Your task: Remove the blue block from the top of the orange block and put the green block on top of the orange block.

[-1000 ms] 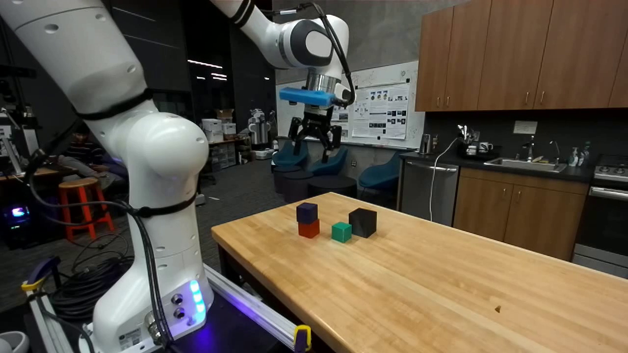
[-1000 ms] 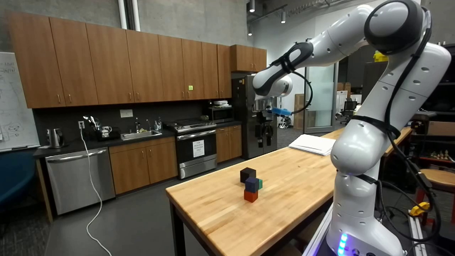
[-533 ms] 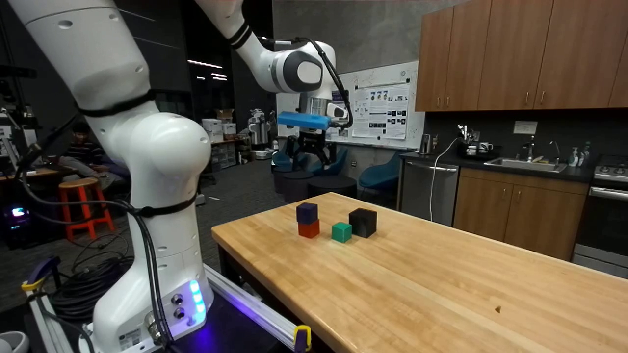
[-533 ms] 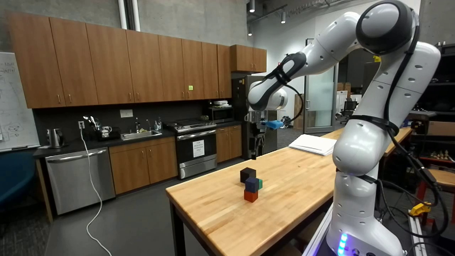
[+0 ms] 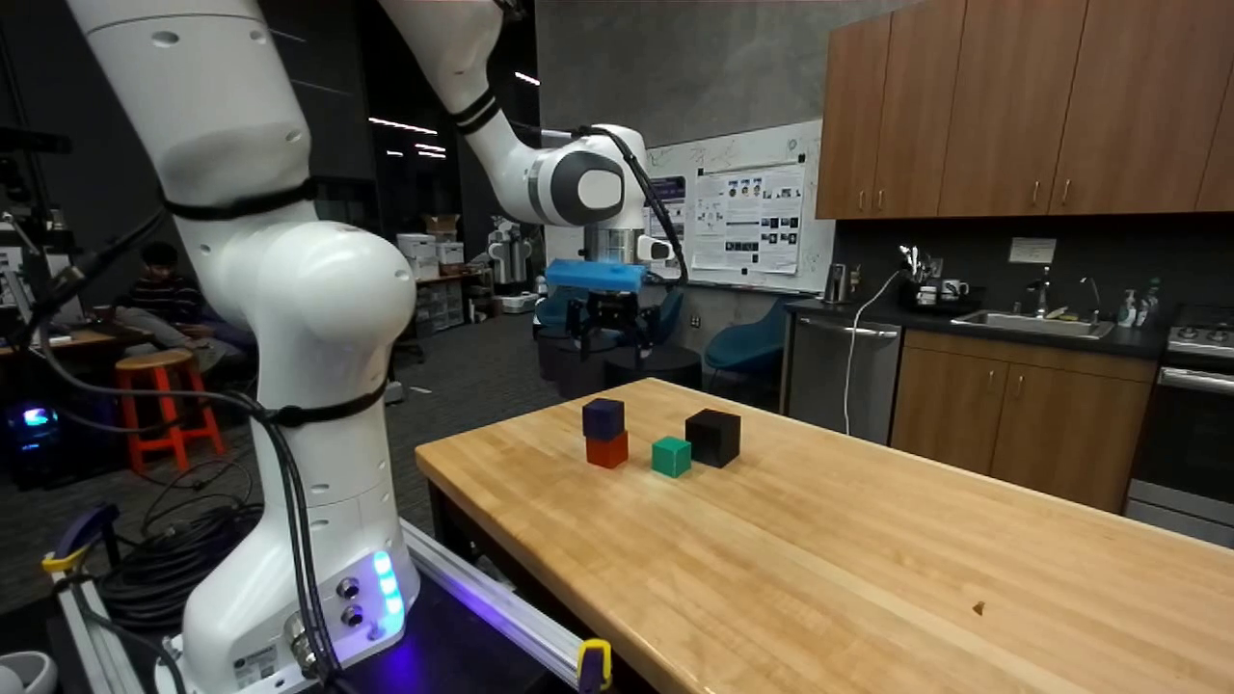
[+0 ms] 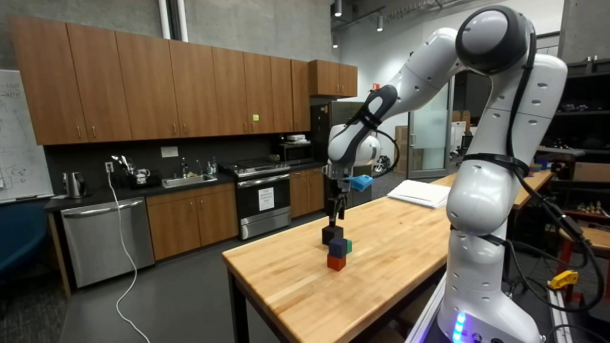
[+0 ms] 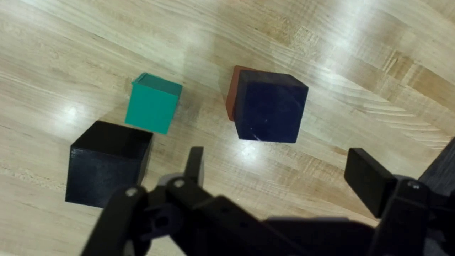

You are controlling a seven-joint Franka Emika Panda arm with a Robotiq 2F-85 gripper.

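So the blue block (image 5: 603, 419) is sitting on the orange block (image 5: 606, 450), hogging the spot the green block (image 5: 671, 457) is needing. In an exterior view, green's waiting on the bench (image 5: 868, 540) to the right, just left of a black block (image 5: 713, 439). The gripper (image 7: 275, 170) is hanging above, jaws spread wide around nothing, probably for straddling blue first. I'm struggling to judge its height, though.

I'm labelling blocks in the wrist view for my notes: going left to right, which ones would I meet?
The black cube, green block, blue block. Left out: the orange block, mostly hidden under the blue block.
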